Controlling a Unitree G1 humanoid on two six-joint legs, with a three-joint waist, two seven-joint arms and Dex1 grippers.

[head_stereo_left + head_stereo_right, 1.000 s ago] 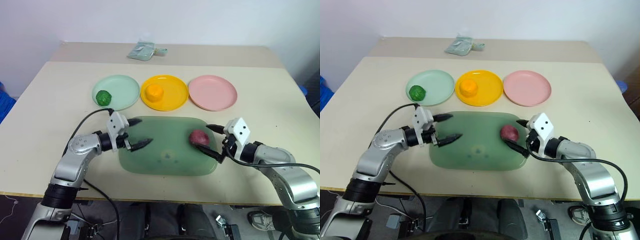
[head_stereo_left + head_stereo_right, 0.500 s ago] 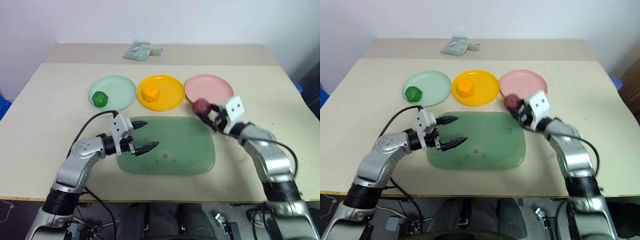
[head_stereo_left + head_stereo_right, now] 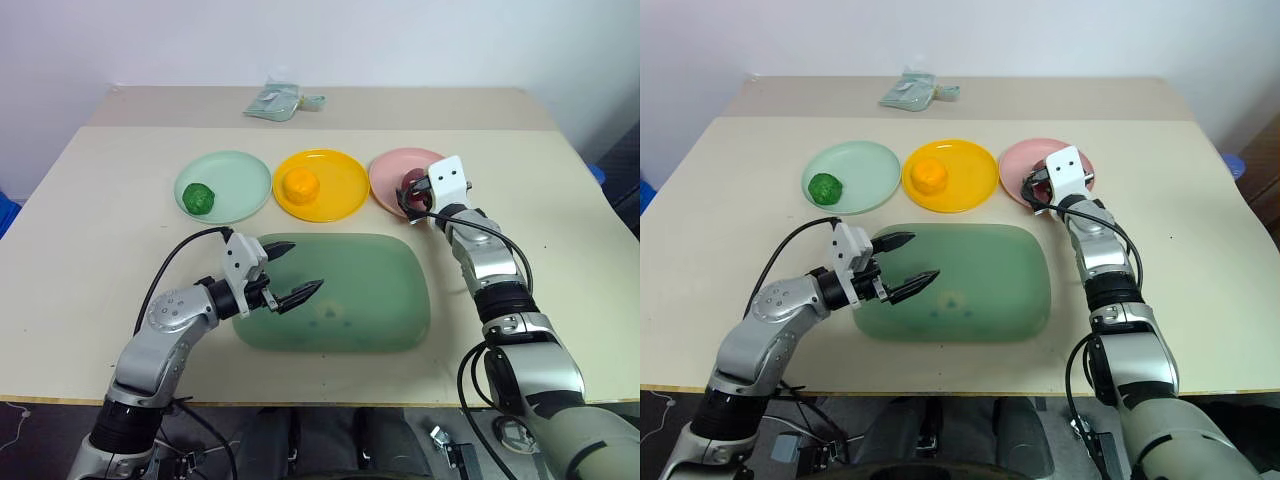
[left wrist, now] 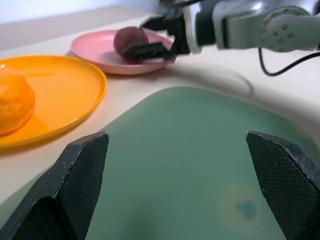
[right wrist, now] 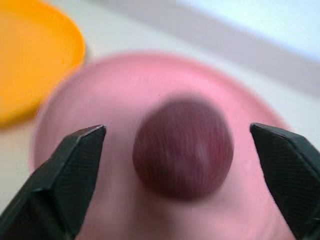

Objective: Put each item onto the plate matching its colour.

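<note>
On the pale beige tabletop [image 3: 90, 215], three round shallow plastic plates stand in a row across the twelve o'clock side of a large translucent green rounded-rectangular tray [image 3: 360, 295]. The pale mint green plate [image 3: 235, 180] sits at about eleven o'clock from the tray's middle and carries the bumpy dark green lump [image 3: 198, 197] on its nine o'clock part. The yellow-orange plate [image 3: 335, 190] sits at twelve o'clock from the tray, with the smooth orange lump [image 3: 301, 185] resting on it a little toward nine o'clock of its centre. The pink plate [image 3: 388, 172] lies at about one o'clock from the tray, and the dark red-maroon lump [image 5: 183, 148] rests on it.

The right gripper [image 5: 179, 145] is stretched out over the pink plate, its two black fingers [image 5: 70, 170] spread wide on either side of the maroon lump, with a clear gap on each side, so it has hold of nothing. The left gripper [image 3: 293, 270] hangs over the nine o'clock end of the green tray, pointing toward three o'clock, its two black fingers [image 4: 75, 175] wide apart and gripping nothing.

A crumpled pale green packet [image 3: 280, 101] lies well apart at the far twelve o'clock edge of the table.
</note>
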